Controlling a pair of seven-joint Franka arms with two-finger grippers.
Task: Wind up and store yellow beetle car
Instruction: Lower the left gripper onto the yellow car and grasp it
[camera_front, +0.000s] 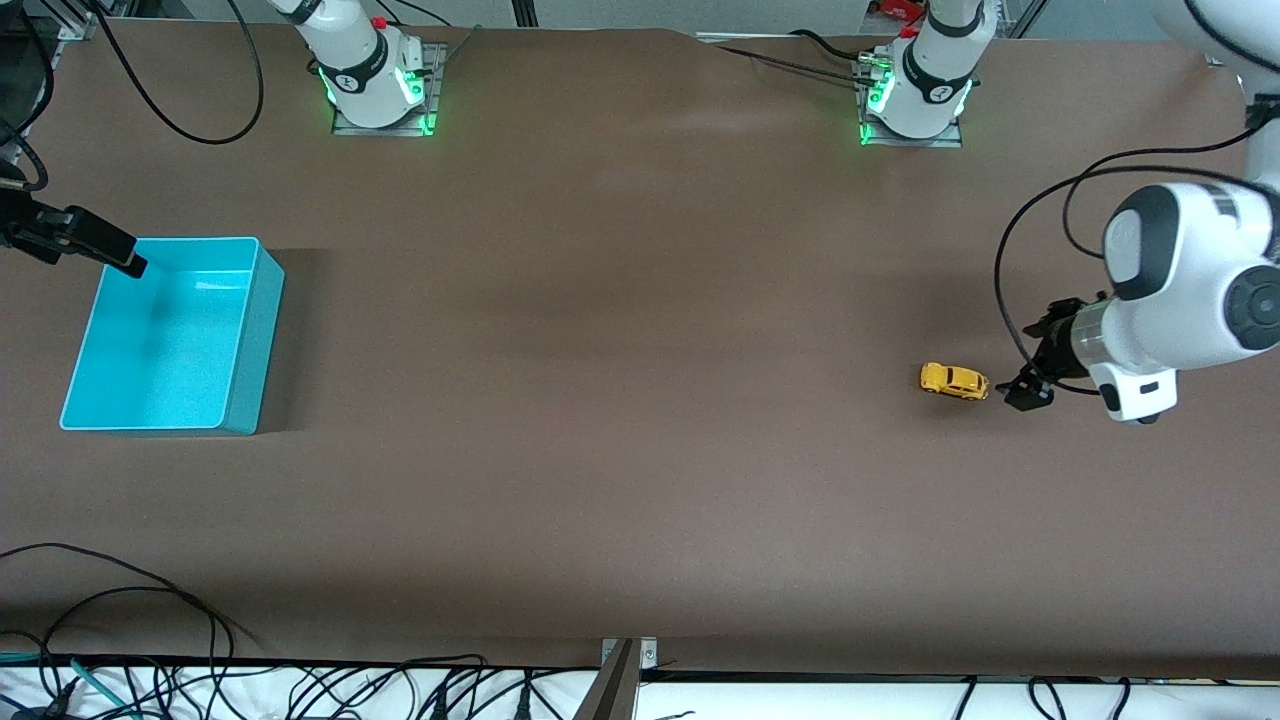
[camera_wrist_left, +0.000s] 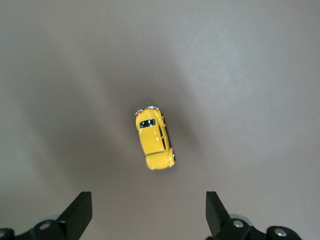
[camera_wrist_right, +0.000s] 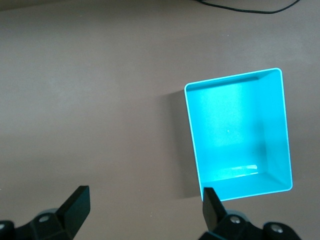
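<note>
The yellow beetle car (camera_front: 953, 381) stands on its wheels on the brown table, toward the left arm's end. My left gripper (camera_front: 1033, 362) hangs well above the table, off to the car's side, open and holding nothing. In the left wrist view the car (camera_wrist_left: 155, 138) lies ahead of the open left gripper (camera_wrist_left: 148, 212), outside the gap between the fingers. The turquoise bin (camera_front: 255, 330) sits empty at the right arm's end. My right gripper (camera_front: 112, 254) hovers open by the bin's corner. Seen from the right wrist, the bin (camera_wrist_right: 282, 130) lies off to one side of the right gripper (camera_wrist_right: 145, 210).
Both arm bases (camera_front: 380, 90) (camera_front: 915, 100) stand along the table edge farthest from the front camera. A black cable (camera_front: 1030, 250) loops off the left arm above the table. Loose cables (camera_front: 150, 620) lie at the edge nearest the front camera.
</note>
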